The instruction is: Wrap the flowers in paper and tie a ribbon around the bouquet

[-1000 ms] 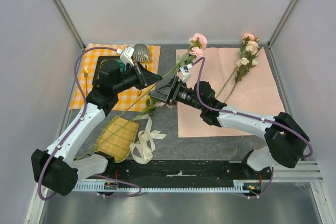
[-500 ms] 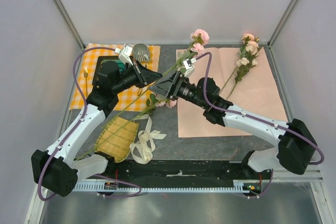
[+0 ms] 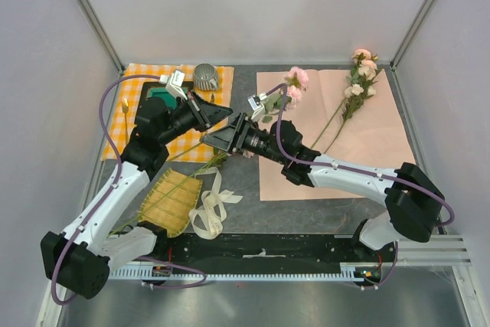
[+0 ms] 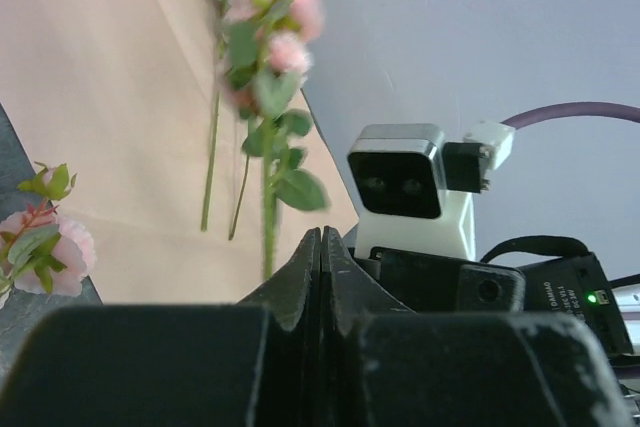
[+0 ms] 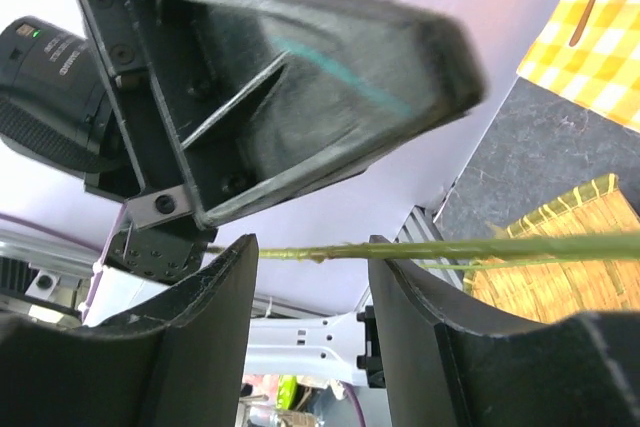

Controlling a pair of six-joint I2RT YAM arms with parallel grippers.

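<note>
My left gripper (image 3: pixel 228 113) (image 4: pixel 321 237) is shut on the thin green stem of one pink flower (image 3: pixel 297 78) (image 4: pixel 268 57), held up in the air. That stem (image 5: pixel 440 245) runs across the gap of my right gripper (image 3: pixel 206 138) (image 5: pixel 312 247), whose fingers stand open on either side of it. The pink paper (image 3: pixel 344 143) (image 4: pixel 110 137) lies flat at the right with more flowers (image 3: pixel 358 82) on its far part. Another flower (image 3: pixel 230 152) lies on the dark table beside the paper. The cream ribbon (image 3: pixel 211 209) lies looped near the front.
A yellow-green bamboo mat (image 3: pixel 171 201) (image 5: pixel 560 292) lies left of the ribbon. The orange-checked cloth (image 3: pixel 126 124) at the back left carries a green tray (image 3: pixel 159 93), mostly hidden by my left arm, and a silver cup (image 3: pixel 205 76). Grey walls close in the sides.
The held flower's blooms have shifted slightly toward the front, over the paper's far-left corner. My right gripper has slid left along the stem and its jaws have narrowed. The left gripper stays shut.
</note>
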